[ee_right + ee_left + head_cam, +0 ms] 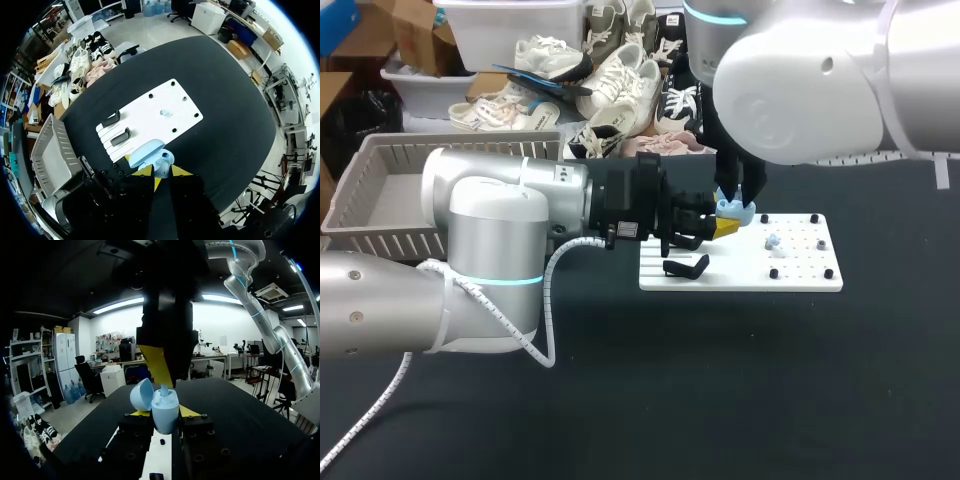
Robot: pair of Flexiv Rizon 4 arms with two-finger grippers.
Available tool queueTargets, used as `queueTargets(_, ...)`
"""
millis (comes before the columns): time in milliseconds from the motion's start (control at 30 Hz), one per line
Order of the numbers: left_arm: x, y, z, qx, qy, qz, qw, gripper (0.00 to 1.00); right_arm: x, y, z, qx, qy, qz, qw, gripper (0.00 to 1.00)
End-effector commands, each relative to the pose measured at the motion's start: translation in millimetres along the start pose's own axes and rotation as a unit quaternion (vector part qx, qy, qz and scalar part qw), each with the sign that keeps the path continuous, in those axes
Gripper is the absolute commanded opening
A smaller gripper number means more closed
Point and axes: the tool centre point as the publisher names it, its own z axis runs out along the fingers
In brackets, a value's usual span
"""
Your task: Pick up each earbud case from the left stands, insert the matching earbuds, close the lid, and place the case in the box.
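My left tool (pixel 164 415) is clamped on the blue case (pixel 161 405), lid open, above the white board (pixel 800 275) on the table (pixel 720 400). My right tool (pixel 161 171), overhead, pinches an earbud (pixel 164 158) at the case's mouth.

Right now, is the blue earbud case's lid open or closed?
Open. The lid stands tilted away from the earbud case, held in the left gripper.

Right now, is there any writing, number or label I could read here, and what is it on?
No text can be read.
White sticker on the left arm: too small to read.
Blue case, white board, basket: no print shows.
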Motion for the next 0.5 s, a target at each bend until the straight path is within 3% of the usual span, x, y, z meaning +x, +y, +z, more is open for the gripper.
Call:
queueTargets(33, 0.2, -0.4, 0.0, -0.001, -0.002, 0.001, 1.0, 0.0, -0.8, 1.8, 0.7, 0.003, 0.002, 0.001, 1.0, 0.0)
queueTargets(500, 0.2, -0.4, 0.0, -0.001, -0.002, 0.001, 1.0, 0.0, -2.9, -4.1, 0.7, 0.004, 0.0, 0.006, 1.0, 0.0)
